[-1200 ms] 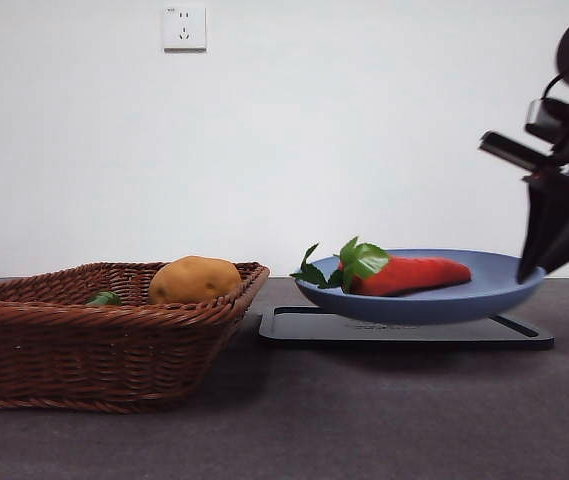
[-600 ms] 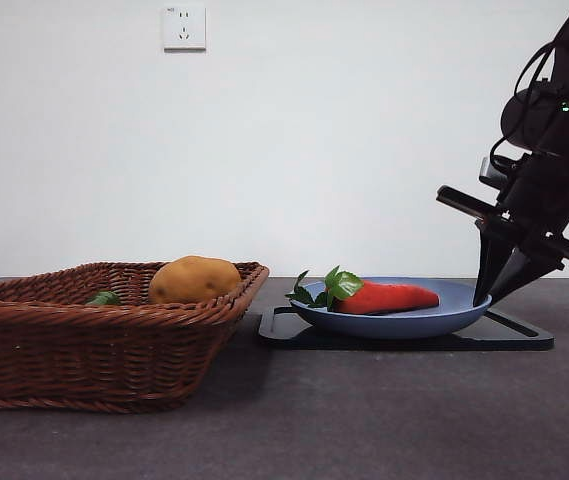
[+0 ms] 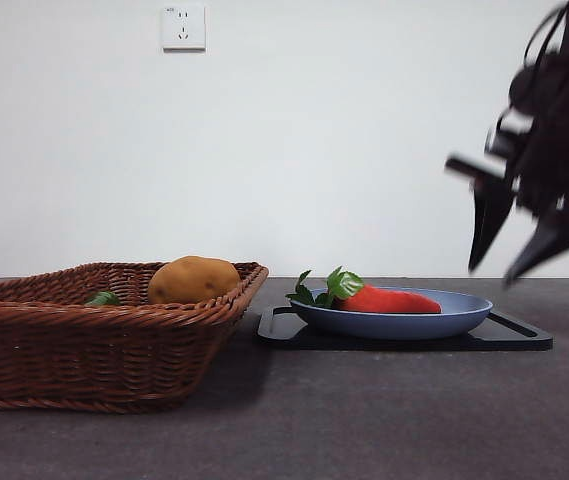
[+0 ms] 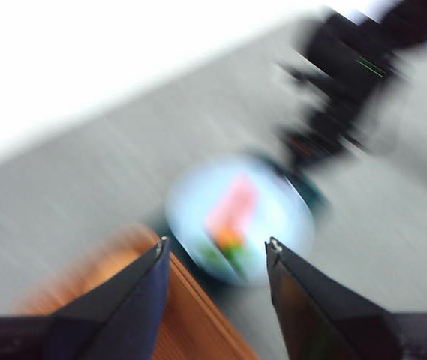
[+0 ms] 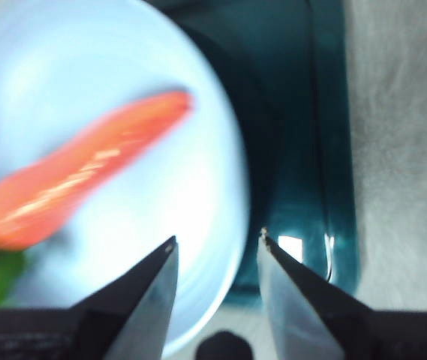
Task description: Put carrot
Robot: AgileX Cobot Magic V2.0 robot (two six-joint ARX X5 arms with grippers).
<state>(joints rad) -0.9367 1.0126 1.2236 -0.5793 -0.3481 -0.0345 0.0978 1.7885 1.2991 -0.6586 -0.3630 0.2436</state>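
Carrot [image 3: 389, 298]: lay on its side in the blue plate [image 3: 464, 312], long axis running across the front view, leafy tuft toward the wicker basket [image 3: 104, 340], tapered tip toward the right hand [image 3: 512, 255]. Right hand: hung above and just beyond the plate's rim on the tip side, jaws spread and empty; its wrist view looked down on the carrot [image 5: 78, 187] and plate [image 5: 198, 225]. This was the nearer hand. Left hand [image 4: 215, 247]: spread, empty, farther off above the basket edge, view blurred. Carrot smooth, glossy orange-red, tapering, with green leaves. Plate shallow, smooth, matte blue, seated on a flat black tray [image 3: 519, 338]. Basket brown woven wicker, low and flaring, containing a rounded yellow-brown potato [image 3: 194, 280] and a small green leafy item [image 3: 104, 298]. Desk [image 3: 364, 420] dark grey, matte.
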